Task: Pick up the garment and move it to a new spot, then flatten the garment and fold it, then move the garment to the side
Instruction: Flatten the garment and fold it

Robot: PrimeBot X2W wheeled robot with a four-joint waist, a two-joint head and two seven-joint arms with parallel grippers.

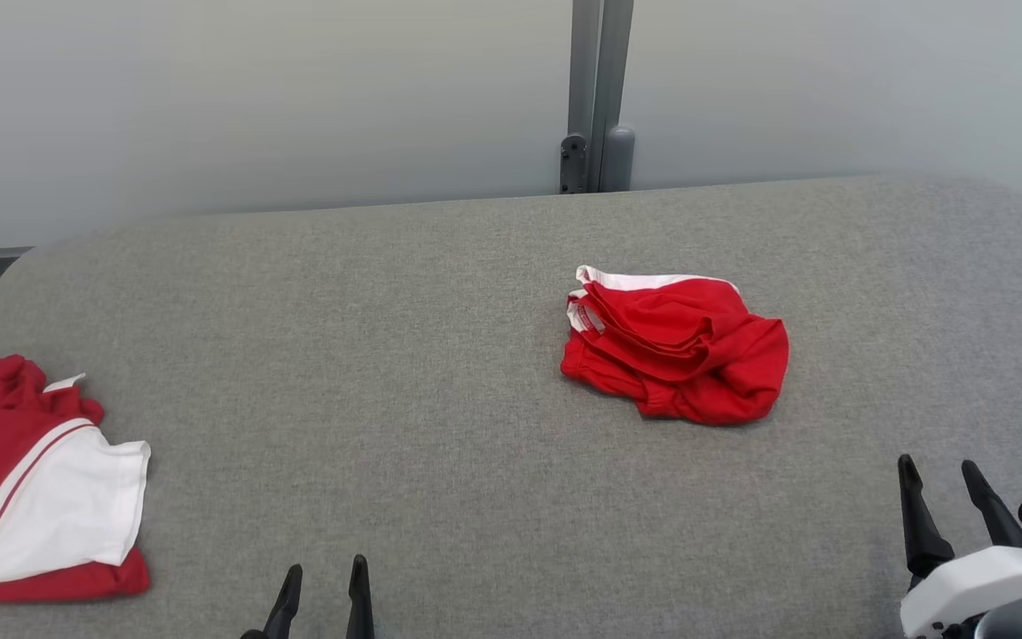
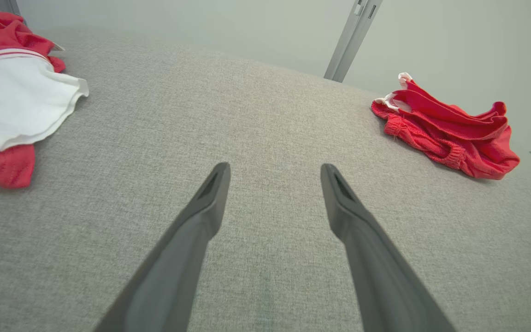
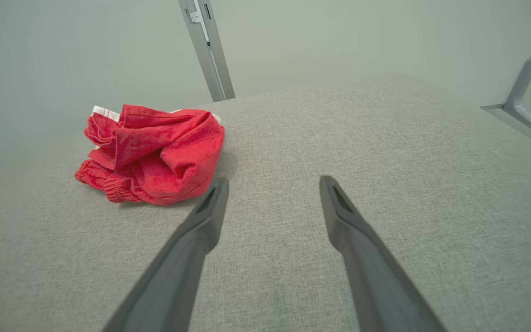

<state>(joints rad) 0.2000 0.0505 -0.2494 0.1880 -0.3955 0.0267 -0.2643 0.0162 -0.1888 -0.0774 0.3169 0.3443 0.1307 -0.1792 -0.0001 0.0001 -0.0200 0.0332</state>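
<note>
With left gripper [image 1: 326,565] and right gripper [image 1: 936,462] open and empty, the crumpled garment [image 1: 675,346] is judged due for flattening, edges grasped first.

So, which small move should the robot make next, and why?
Probably reach the right gripper to the near edge of the crumpled garment: it lies bunched on the table, and that open gripper is the nearer one, touching nothing.

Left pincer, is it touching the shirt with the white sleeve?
Apart. The head view shows bare table between the left pincer and the shirt.
</note>
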